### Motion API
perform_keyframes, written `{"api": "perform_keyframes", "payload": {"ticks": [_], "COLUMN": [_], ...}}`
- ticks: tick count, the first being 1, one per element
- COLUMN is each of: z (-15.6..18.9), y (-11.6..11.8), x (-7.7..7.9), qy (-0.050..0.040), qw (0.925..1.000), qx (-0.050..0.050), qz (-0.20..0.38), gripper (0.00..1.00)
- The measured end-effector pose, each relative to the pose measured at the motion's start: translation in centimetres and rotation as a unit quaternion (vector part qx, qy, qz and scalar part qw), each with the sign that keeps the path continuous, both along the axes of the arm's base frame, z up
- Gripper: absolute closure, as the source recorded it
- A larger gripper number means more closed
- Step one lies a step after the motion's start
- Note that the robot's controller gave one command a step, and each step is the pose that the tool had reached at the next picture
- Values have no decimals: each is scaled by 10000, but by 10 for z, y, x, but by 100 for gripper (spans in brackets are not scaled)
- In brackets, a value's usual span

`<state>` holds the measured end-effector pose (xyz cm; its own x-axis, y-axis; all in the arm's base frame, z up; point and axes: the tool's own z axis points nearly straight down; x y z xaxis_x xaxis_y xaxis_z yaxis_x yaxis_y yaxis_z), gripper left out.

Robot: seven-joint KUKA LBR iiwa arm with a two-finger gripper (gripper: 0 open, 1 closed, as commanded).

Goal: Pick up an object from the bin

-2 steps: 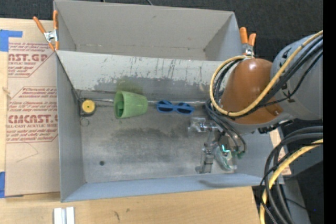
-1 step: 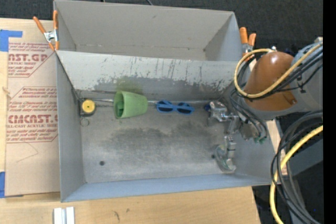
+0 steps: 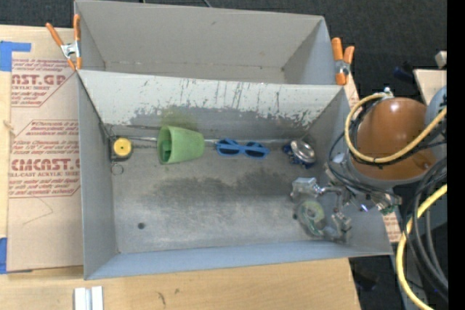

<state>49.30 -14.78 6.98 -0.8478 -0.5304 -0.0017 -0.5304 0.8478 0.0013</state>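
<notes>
End effector [image 3: 322,210] sits low in the near right corner of the grey metal bin [image 3: 203,232] — open or closed, can't tell. Directly under it is a small round pale-green ringed piece [image 3: 312,213]; contact unclear. Further back, along the foot of the far wall, right to left — small shiny silver-blue piece [image 3: 302,151], blue plastic glasses-shaped piece [image 3: 242,149], green plastic cup [image 3: 180,144] on its side, small yellow disc [image 3: 121,148].

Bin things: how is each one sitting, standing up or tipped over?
Green cup, tipped on its side, mouth facing left.
Yellow disc, flat by the left wall.
Blue two-looped piece, lying flat.
Silvery lump, resting near the right wall.
Gripper, low in the front right corner.
</notes>
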Motion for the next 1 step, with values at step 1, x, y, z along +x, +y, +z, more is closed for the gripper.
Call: {"api": "perform_keyframes", "payload": {"ticks": [1], "z": [4], "y": [2], "x": [4], "qy": [-44], "qw": [10000], "qx": [5], "qz": [4], "gripper": [100]}}
